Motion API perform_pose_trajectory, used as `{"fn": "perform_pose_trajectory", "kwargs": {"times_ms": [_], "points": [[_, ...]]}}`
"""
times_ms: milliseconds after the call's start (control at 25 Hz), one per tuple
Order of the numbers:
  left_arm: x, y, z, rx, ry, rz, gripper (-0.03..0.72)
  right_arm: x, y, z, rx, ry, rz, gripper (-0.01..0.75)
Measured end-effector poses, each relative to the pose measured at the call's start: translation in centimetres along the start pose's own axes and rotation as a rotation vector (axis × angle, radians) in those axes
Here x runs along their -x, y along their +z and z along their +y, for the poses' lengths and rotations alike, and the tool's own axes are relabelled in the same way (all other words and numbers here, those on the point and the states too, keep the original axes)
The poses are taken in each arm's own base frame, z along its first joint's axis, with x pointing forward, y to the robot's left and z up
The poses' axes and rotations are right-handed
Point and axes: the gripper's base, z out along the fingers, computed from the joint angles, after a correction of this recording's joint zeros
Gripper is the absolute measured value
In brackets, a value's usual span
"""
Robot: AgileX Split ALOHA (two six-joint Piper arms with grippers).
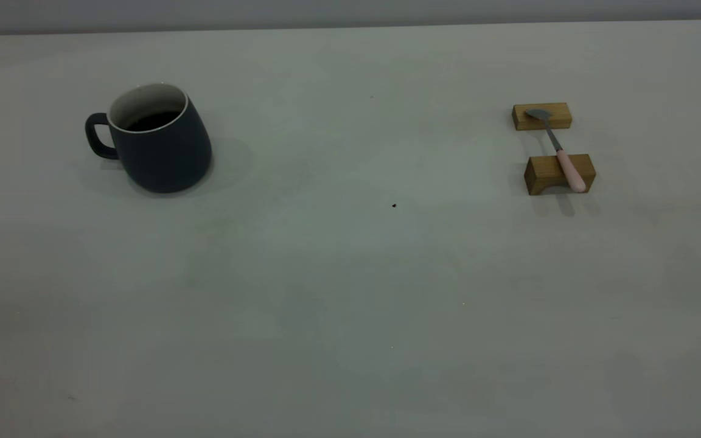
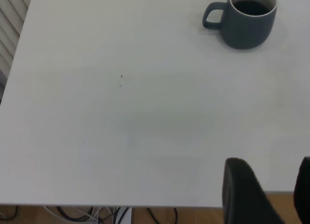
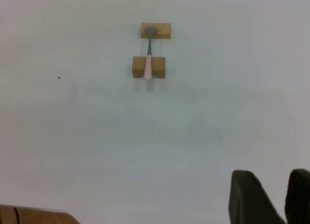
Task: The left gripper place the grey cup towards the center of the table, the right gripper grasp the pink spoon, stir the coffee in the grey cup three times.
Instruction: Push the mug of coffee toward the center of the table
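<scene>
Two tools are waiting at the near worktop edge, neither touching anything: my left tool [image 2: 266, 195] and my right tool [image 3: 273, 197], each with fingers standing spread and empty. The rounded slate-grey mug with loop handle [image 1: 156, 140] is sitting upright on the pale grey worktop [image 1: 350, 292] at the exterior view's left, dark glossy coffee [image 1: 153, 120] inside. The slim pink-handled metal spoon [image 1: 560, 152] is lying across two small wooden blocks [image 1: 559, 173], well apart at the right. I am judging step one as not begun; next, my left tool is needing to reach the mug.
</scene>
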Motion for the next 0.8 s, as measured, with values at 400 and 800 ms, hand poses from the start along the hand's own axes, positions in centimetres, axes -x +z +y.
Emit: {"fn": "perform_pose_trajectory", "kwargs": {"times_ms": [400,800], "points": [[3.4,-0.1,0.1,-0.001,-0.062,0.019,0.343,0.0,0.0,0.0,0.0,0.0,0.0,0.231],[13.9,9.0,-0.4,-0.044,0.254,0.231,0.562,0.0,0.0,0.0,0.0,0.0,0.0,0.231]]}}
